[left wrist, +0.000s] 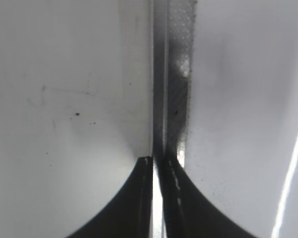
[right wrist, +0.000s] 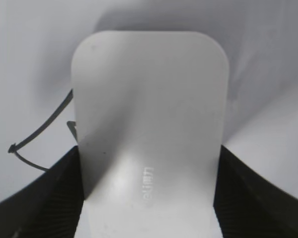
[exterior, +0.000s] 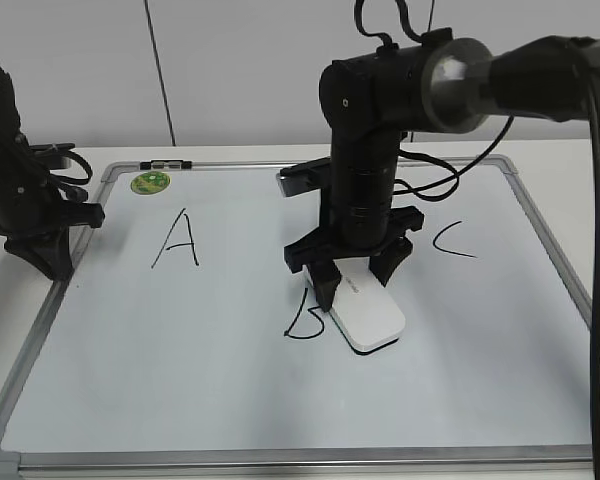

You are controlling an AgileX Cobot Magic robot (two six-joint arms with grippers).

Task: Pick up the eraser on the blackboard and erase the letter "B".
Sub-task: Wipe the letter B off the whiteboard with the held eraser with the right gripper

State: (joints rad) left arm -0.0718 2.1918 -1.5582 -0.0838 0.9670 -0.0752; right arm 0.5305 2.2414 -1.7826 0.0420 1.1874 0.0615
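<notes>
The right gripper (exterior: pixel 355 283) points straight down over the middle of the blackboard (exterior: pixel 230 390), its two fingers set against the long sides of the eraser (exterior: pixel 365 308) and pinching it. In the right wrist view the eraser (right wrist: pixel 149 124) fills the space between the dark fingers (right wrist: pixel 44 198), its rounded far end reaching out beyond them, grey lettering near the grip. The eraser lies flat on the board, angled toward the lower right. The letter "B" (exterior: pixel 302 322) sits just beside the eraser's left edge, its lower loop showing; its strokes (right wrist: pixel 37 144) appear left of the eraser from the wrist. The "A" (exterior: pixel 178 240) lies farther left, the "C" (exterior: pixel 452 240) to the right. The left gripper (exterior: pixel 40 245), fingers pressed together (left wrist: pixel 156 198), rests over the board's left frame.
</notes>
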